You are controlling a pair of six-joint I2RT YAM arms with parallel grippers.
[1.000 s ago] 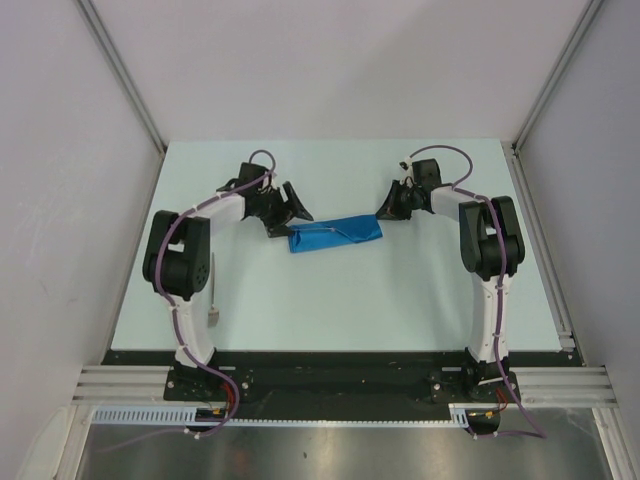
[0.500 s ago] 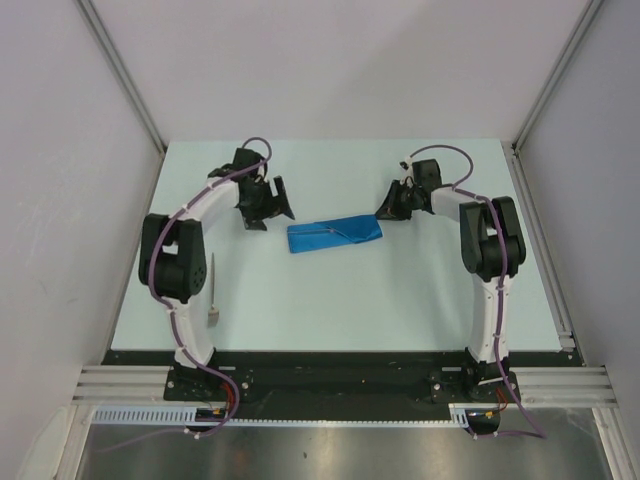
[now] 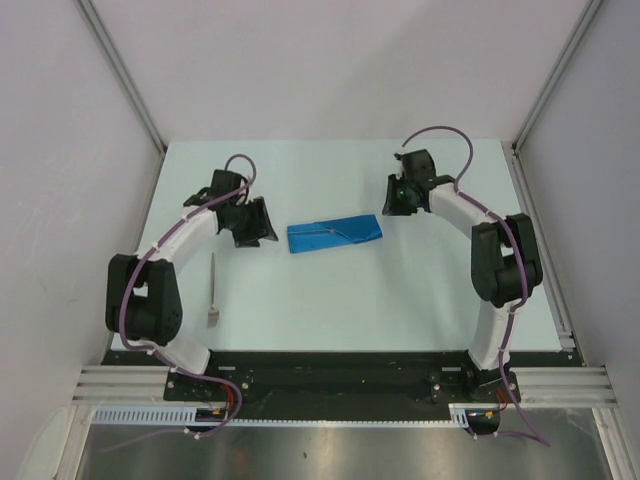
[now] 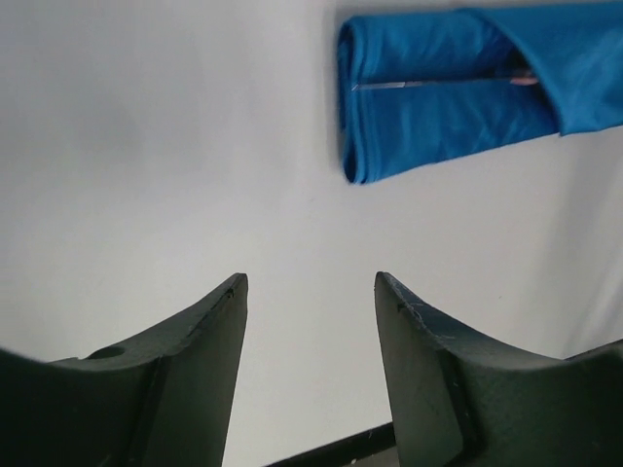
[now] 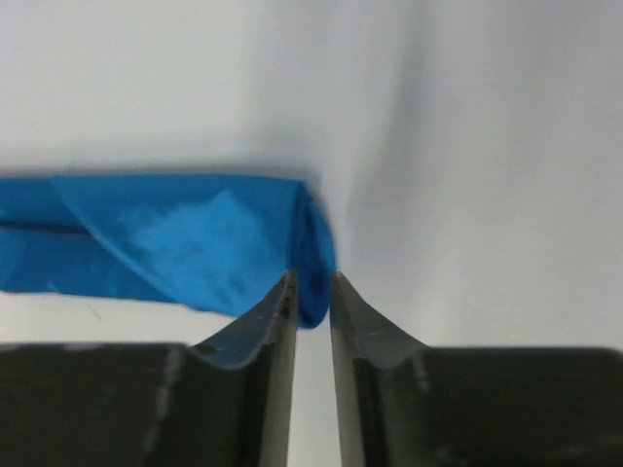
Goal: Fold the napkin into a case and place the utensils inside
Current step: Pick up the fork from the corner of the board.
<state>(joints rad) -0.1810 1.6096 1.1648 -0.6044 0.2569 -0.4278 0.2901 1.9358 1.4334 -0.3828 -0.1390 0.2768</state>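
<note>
Seeing left hand (image 4: pixel 310 282) released and empty, near the folded blue napkin in the middle of the bench (image 3: pixel 420 290). Also seeing right hand (image 5: pixel 311 279) barely parted at its right end, gripping nothing.

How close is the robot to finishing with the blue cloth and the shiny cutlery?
Done: the royal-blue cloth napkin is folded into a narrow oblong, and a thin silver metal utensil shows inside its fold. In hand: nothing; the left gripper is open and empty, the right gripper slightly open at the cloth's end. Left: a second silver utensil lies out on the pale table, not yet tucked in.
</note>
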